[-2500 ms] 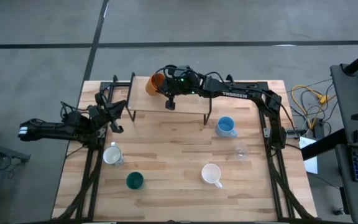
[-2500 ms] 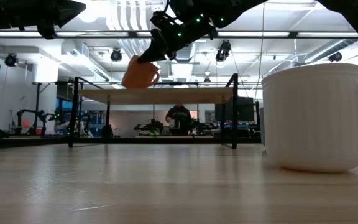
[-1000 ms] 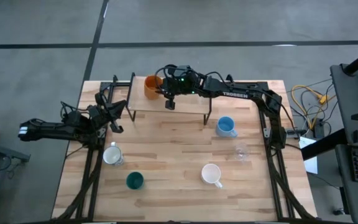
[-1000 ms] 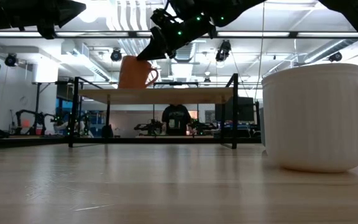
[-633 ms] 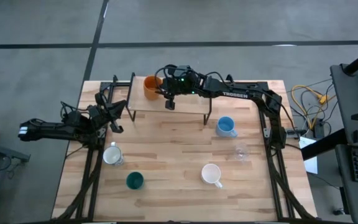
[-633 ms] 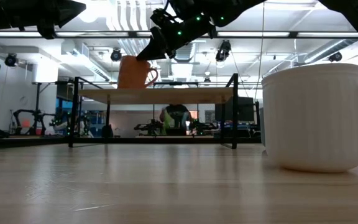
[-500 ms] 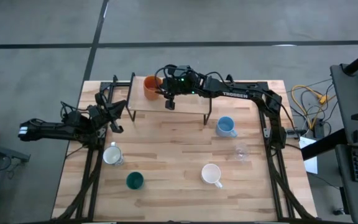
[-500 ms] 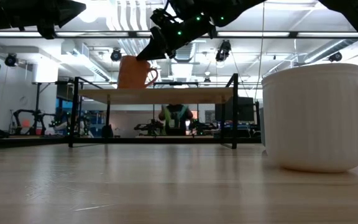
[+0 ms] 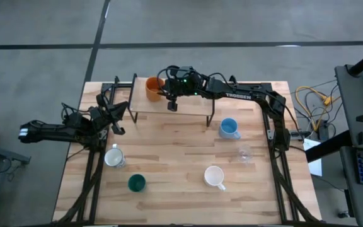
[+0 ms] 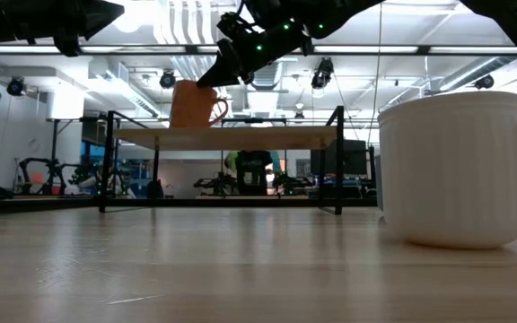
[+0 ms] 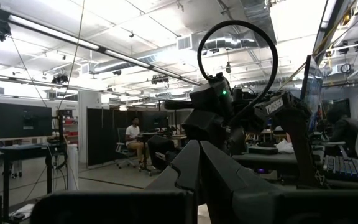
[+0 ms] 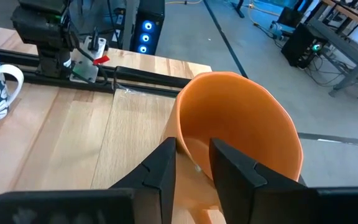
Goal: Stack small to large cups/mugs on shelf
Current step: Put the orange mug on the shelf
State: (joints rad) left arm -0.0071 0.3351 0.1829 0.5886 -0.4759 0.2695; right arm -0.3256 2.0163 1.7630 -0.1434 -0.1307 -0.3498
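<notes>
The orange mug (image 9: 154, 87) stands upright on the left end of the light-wood shelf (image 9: 188, 106) at the table's far side; in the low view its base (image 10: 191, 124) sits on the shelf board (image 10: 267, 137). My right gripper (image 9: 165, 91) is part open around the mug's rim and reaches in from the right. It also shows in the right wrist view (image 12: 192, 149). My left gripper (image 9: 114, 116) waits shut and empty at the table's left edge, and also shows in the left wrist view (image 11: 197, 146). My right gripper has let go of the orange mug, its fingers parted around the rim wall (image 12: 188, 158) on the handle side. One finger (image 12: 229, 165) seems to be inside the mug and the other (image 12: 161, 167) outside. The fingers slant down from the table's right. The mug stands upright on the shelf.
On the tabletop in front of the shelf stand a white mug with dark markings (image 9: 113, 156), a dark green cup (image 9: 136, 183), a plain white mug (image 9: 214, 177), a light blue mug (image 9: 229, 128) and a clear glass (image 9: 244, 153). A person stands in the room behind the table (image 10: 257, 170).
Earlier my right gripper held the orange mug tilted just over the shelf. It has since turned it upright and carried it a little toward the table's left edge. In the last second the mug and both arms have kept still.
</notes>
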